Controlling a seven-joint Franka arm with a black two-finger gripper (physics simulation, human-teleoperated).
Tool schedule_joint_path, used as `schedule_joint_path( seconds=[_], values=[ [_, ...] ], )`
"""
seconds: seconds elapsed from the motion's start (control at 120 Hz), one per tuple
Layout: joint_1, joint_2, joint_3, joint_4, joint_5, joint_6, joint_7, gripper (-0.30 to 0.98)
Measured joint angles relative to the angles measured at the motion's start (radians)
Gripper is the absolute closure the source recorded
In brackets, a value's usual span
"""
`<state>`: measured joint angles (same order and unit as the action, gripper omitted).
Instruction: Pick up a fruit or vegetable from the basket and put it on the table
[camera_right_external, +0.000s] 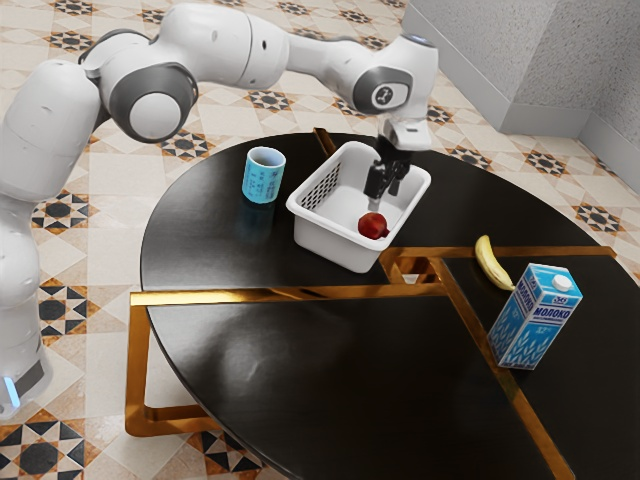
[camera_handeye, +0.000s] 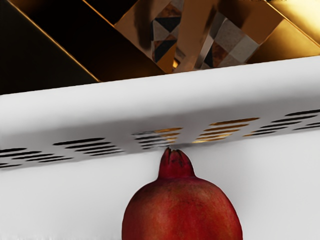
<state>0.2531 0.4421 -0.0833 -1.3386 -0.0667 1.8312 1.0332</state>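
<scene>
Exterior view: the end effector (camera_right_external: 385, 196) is down inside the white basket (camera_right_external: 335, 245) on the dark worktop (camera_right_external: 250, 345), its two fingers standing apart with nothing gripped. The pomegranate (camera_right_external: 373, 225) lies in the basket, just below them. Condition of fruit, per the wrist view: rounded body, deep red with mottled, brownish-orange patches, skin whole where visible, a narrow crown pointing toward the slotted basket wall. Also noted on the worktop: a blue cup (camera_right_external: 263, 178) beside the basket, a banana (camera_right_external: 491, 263) and a milk carton (camera_right_external: 535, 318).
</scene>
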Motion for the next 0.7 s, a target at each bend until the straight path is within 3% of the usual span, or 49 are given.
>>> schedule_joint_path(
  seconds=[0.7],
  values=[
    [-0.003,0.015,-0.002,-0.070,-0.024,0.021,-0.177,0.00]
  ],
)
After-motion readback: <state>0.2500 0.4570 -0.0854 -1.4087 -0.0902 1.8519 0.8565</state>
